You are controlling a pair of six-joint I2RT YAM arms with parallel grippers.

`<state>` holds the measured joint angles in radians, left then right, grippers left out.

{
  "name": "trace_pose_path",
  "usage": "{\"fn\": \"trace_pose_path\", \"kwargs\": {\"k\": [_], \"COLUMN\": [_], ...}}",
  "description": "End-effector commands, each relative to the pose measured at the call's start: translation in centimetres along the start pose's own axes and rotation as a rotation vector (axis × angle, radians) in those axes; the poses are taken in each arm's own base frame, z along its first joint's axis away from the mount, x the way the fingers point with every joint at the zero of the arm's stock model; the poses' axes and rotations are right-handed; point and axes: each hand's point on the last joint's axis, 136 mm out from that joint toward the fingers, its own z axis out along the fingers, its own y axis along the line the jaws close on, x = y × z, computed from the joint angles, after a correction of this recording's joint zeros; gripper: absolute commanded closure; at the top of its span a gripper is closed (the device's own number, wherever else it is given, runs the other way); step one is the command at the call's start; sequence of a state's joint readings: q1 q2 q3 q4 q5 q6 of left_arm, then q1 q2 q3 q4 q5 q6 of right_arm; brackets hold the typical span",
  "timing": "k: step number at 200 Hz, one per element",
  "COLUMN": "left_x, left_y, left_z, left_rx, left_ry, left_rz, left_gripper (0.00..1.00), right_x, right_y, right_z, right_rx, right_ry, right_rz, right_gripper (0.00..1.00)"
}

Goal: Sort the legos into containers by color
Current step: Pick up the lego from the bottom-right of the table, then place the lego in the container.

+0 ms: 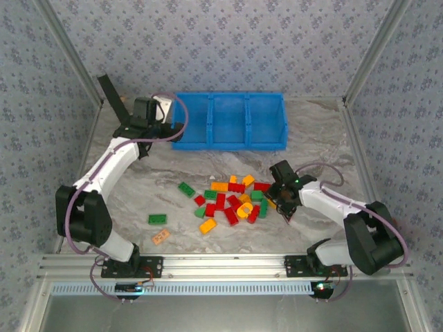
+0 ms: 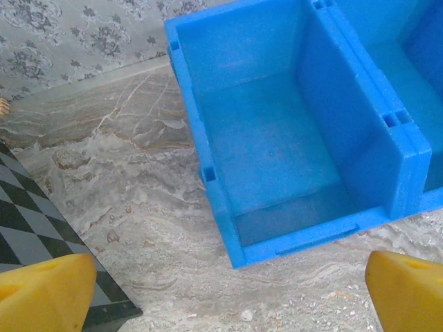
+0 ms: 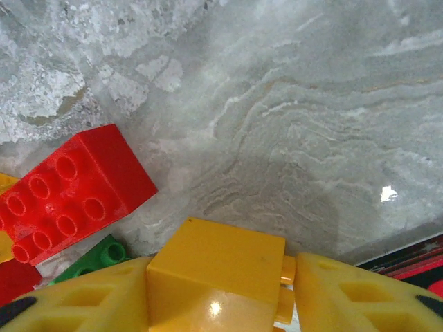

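Bin corner [image 2: 235,257] before left tool [image 2: 227,304] (spread)

One bright blue plastic bin [image 1: 228,142], three compartments [image 1: 228,117]. Roughly eight red studded plastic bricks [image 1: 230,216], six green bricks [image 1: 157,218], seven yellow-orange bricks [image 1: 219,186]. One pale orange flat piece [image 1: 161,236].

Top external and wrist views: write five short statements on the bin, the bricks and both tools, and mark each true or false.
1. The left tool is open and empty, by the blue bin's left compartment. True.
2. That compartment holds red bricks. False: it is empty.
3. A yellow brick sits between the right tool's fingers. True.
4. One green brick lies apart, left of the brick pile. True.
5. The pile lies inside the bin. False: it lies on the table in front of the bin.
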<state>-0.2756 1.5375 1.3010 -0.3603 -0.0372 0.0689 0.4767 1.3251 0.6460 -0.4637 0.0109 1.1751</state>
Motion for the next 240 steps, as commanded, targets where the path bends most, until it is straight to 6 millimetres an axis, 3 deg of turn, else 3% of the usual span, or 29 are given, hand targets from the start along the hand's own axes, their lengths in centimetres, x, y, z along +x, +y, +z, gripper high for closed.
{"fn": "trace_pose_path", "kwargs": {"k": [1,66,116,138,179,211,240], "left_x": [-0.9,-1.0,-1.5,-0.7,2.8,5.9,9.3], "left_y": [-0.3,-0.3,-0.6,-0.9,-1.4,-1.7,-3.2], "left_z": [-0.5,-0.7,-1.7,-2.4,-3.7,-5.1,-5.5], "left_rx": [0.010,0.011,0.027,0.039,0.012,-0.108,-0.100], "left_ry": [-0.012,-0.013,-0.017,0.010,0.167,0.275,0.386], "left_rz": [0.028,0.030,0.021,0.012,-0.111,-0.201,-0.385], "left_gripper": [0.00,0.00,0.00,0.00,0.01,0.00,0.01], "right_x": [0.7,1.5,0.0,-0.9,-4.4,-8.9,-13.2], "right_y": [-1.3,-3.8,-2.2,-1.0,3.5,8.6,13.1], "right_z": [0.3,-1.3,-4.7,-6.1,-9.4,-11.9,-12.5], "right_rx": [0.063,0.129,0.081,0.058,-0.012,-0.059,-0.067], "right_ry": [0.027,0.062,0.026,0.012,-0.060,-0.147,-0.259], "right_rz": [-0.017,-0.078,-0.168,-0.213,-0.345,-0.480,-0.608], "right_gripper": [0.52,0.67,0.70,0.71,0.71,0.71,0.71]}}
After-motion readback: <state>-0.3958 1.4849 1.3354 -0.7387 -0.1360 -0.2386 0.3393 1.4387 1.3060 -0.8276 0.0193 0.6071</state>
